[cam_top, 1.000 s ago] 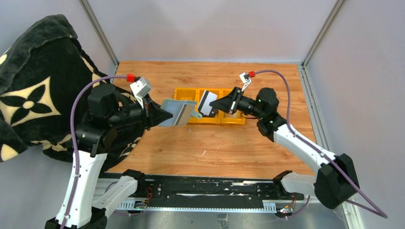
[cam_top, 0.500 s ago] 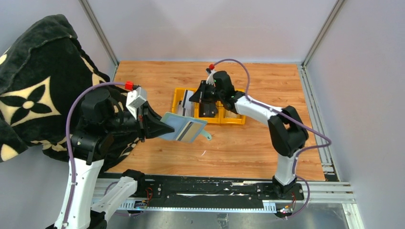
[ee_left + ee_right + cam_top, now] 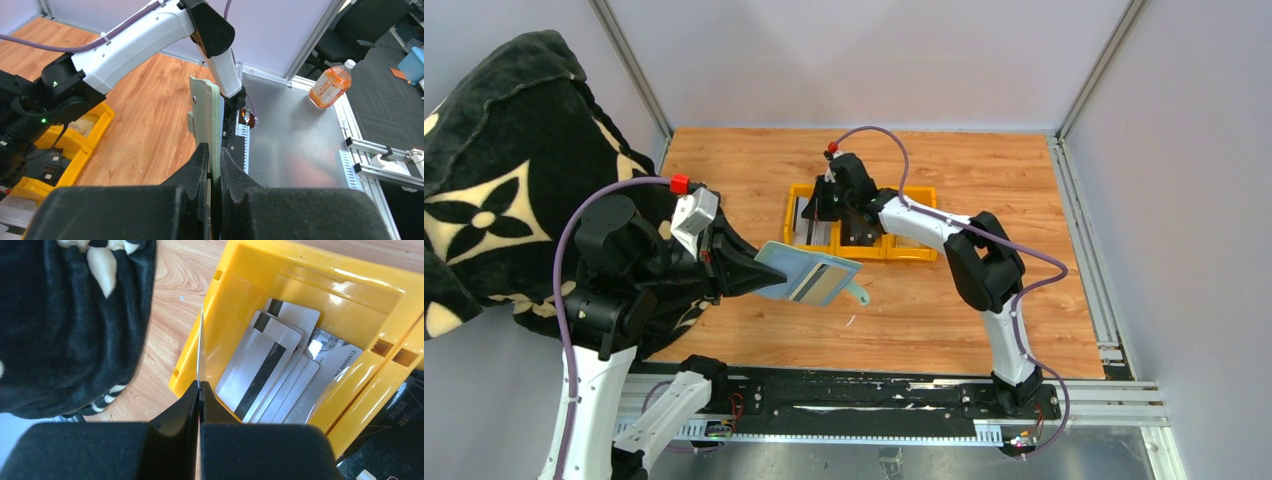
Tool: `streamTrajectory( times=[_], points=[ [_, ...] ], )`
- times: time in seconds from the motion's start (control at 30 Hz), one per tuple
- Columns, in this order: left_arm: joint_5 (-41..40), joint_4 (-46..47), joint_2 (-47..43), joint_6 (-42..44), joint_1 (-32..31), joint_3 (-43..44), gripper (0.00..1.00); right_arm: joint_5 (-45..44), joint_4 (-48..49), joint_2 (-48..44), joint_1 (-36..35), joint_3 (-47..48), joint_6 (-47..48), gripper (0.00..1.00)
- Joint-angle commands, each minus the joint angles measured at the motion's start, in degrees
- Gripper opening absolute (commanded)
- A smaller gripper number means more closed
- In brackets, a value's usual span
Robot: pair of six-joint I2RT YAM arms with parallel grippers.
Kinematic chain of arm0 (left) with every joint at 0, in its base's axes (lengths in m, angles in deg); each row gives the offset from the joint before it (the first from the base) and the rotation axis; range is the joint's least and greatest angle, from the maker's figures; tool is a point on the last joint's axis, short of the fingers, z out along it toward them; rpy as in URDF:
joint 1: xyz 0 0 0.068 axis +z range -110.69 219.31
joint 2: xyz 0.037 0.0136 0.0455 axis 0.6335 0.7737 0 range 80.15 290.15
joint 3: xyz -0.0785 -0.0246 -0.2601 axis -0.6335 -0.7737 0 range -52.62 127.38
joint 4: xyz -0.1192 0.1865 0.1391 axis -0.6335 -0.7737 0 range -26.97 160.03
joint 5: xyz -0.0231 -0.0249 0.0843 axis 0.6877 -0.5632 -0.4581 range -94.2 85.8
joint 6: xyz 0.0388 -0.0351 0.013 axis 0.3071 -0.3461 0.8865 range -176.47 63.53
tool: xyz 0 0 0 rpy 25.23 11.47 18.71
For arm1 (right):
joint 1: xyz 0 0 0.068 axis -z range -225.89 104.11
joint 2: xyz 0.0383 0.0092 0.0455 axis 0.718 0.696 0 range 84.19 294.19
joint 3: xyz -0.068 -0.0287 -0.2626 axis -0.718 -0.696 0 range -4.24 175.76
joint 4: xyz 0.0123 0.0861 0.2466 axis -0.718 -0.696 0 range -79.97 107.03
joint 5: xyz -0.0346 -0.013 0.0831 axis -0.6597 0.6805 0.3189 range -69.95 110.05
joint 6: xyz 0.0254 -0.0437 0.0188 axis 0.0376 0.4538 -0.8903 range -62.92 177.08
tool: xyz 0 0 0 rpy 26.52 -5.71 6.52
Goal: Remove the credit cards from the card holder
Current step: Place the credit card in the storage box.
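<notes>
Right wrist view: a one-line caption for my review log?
Right gripper pinching a thin card edge-on near the yellow tray compartment holding striped grey cards.

- Bare counter [image 3: 1034, 200] lies open along the right edge, corner to corner.
- Yellow tray [image 3: 906, 253], right arm [image 3: 921, 221] stretched across it, blocks the middle toward the far edge.
- Black blanket [image 3: 494, 180] crowds the left edge; the card holder [image 3: 809, 277], held aloft, overhangs the near-left boards.
</notes>
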Motion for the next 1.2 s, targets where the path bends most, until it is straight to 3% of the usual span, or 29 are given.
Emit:
streamTrajectory(
  times=[0.0,0.27,0.5,0.8,1.17],
  points=[
    [0.75,2.16,-0.66,-1.12,0.0,-0.32,0.0,-3.72,-3.57,2.6,-1.16,2.54,1.34,0.0],
    [0.34,2.06,-0.9,-0.8,0.0,-0.65,0.0,-4.42,-3.87,2.98,-1.94,2.94,1.04,0.03],
    [0.46,2.6,-0.92,-1.56,0.01,-0.26,0.0,-6.11,-6.28,-1.03,-2.13,1.45,2.07,0.32],
    [0.61,3.83,-1.22,-2.61,0.0,-0.36,0.0,-5.28,-6.86,-13.28,-2.06,-1.6,6.1,0.49],
    [0.92,2.9,-0.91,-0.95,-0.01,-1.72,0.0,24.2,13.15,-37.57,1.93,-21.48,4.43,0.65]
  ],
)
